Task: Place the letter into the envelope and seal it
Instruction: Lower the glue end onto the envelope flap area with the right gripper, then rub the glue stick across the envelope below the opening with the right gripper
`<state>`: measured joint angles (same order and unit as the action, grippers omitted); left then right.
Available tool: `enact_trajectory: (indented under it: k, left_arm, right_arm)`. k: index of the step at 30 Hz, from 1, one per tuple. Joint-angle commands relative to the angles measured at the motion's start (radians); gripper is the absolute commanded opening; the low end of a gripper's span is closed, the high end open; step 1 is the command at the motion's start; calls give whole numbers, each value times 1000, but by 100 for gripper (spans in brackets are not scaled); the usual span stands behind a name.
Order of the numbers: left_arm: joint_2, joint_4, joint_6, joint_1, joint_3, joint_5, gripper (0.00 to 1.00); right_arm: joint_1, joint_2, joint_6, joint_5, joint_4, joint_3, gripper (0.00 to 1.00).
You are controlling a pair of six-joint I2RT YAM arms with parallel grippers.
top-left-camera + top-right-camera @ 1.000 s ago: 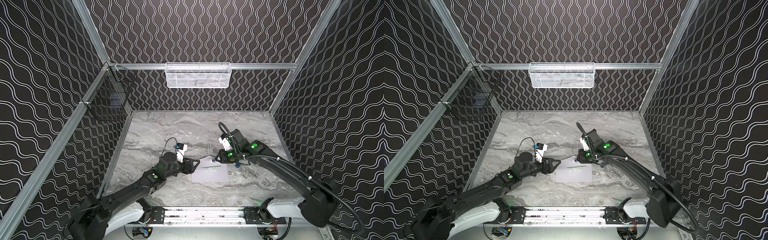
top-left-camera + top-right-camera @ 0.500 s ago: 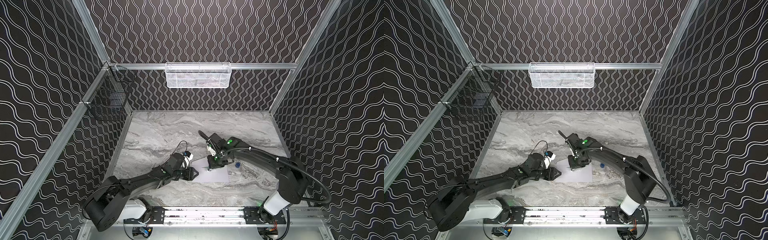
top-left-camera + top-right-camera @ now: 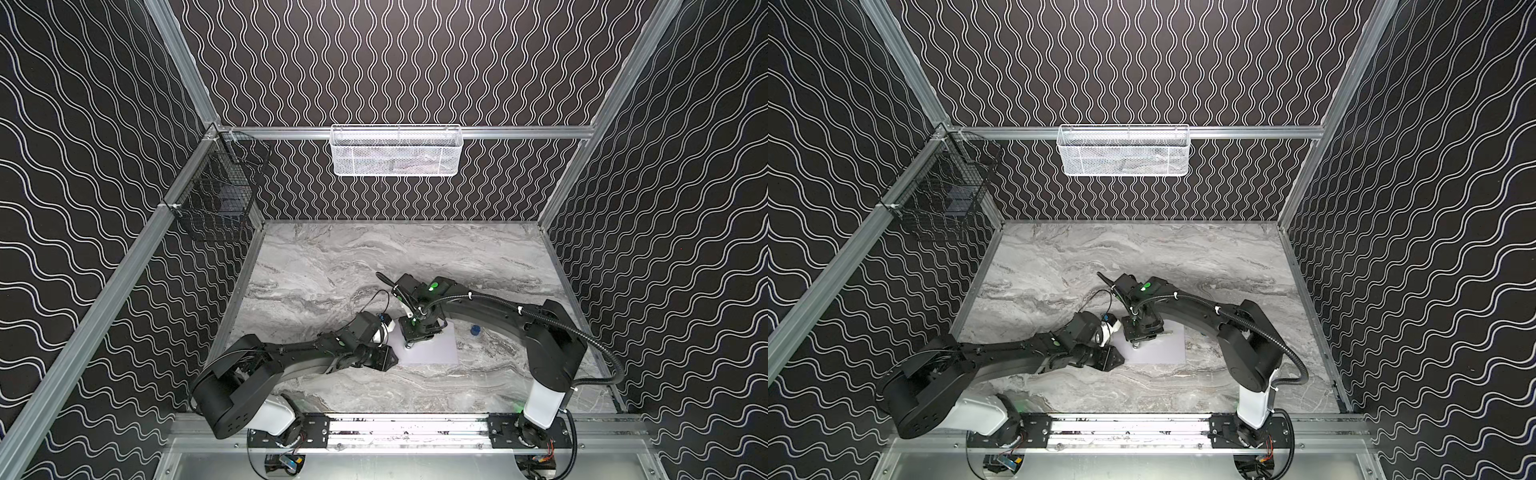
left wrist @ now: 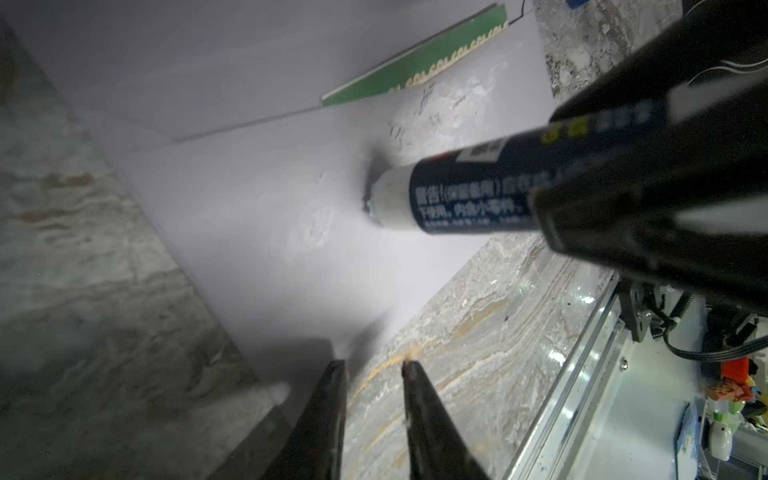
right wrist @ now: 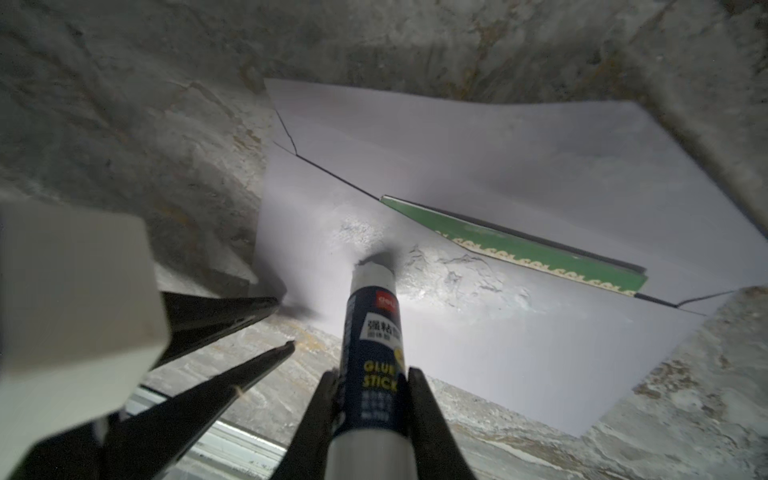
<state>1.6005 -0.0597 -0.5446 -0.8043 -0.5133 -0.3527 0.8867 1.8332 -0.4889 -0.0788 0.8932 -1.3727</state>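
The letter (image 5: 511, 245) is tucked in the envelope (image 3: 440, 353), with only a strip of its green border showing at the mouth. The envelope lies flat on the table (image 3: 332, 270), near the front middle in both top views, about where it lay a second ago. Its flap (image 4: 270, 216) is open and flat, and glue smears (image 5: 457, 266) shine on the envelope's body

The glue stick (image 5: 372, 332) stands with its white tip on the envelope's body, its dark barrel pinched by the right gripper (image 5: 372, 376). A second ago this gripper was at the envelope's far right corner, with its arm stretched low along the right side. It has since crossed to the envelope's left part and the arm's elbow is raised, much as it was half a second ago

The left gripper (image 4: 374, 365) is at the envelope's edge, nearer the front than a second ago, when it lay at the envelope's left edge. Its fingers stand slightly apart with bare table between them, and they grip nothing. One fingertip (image 5: 274, 302) is at the envelope's front left corner, but I cannot tell whether it rests on the paper

A small blue cap (image 3: 475, 330) lies on the table just right of the envelope, apart from it. The white basket (image 3: 397, 151) on the back rail and the black basket (image 3: 216, 195) on the left rail hang as before
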Motion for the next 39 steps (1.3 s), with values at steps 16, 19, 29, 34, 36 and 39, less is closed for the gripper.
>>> enact_trajectory:
  k: [16, 19, 29, 34, 36, 39]
  left_arm:
    - [92, -12, -51, -7, 66, 16, 21]
    - [100, -8, -62, -7, 67, 18, 21]
    - [105, 7, -75, -7, 65, 29, 20]
    - [101, 0, -84, -7, 75, 29, 20]
    - [103, -3, -87, -8, 77, 28, 20]
    - [110, -6, -90, -7, 78, 26, 19]
  right_arm:
    - [-14, 18, -6, 125, 80, 15, 0]
    - [-29, 10, -3, 129, 79, 30, 0]
    - [-38, -17, 3, 127, 69, 43, 0]
    - [-37, -16, 3, 172, 93, 38, 0]
    - [-38, -15, 3, 196, 103, 44, 0]
    - [-37, -12, 4, 236, 125, 55, 0]
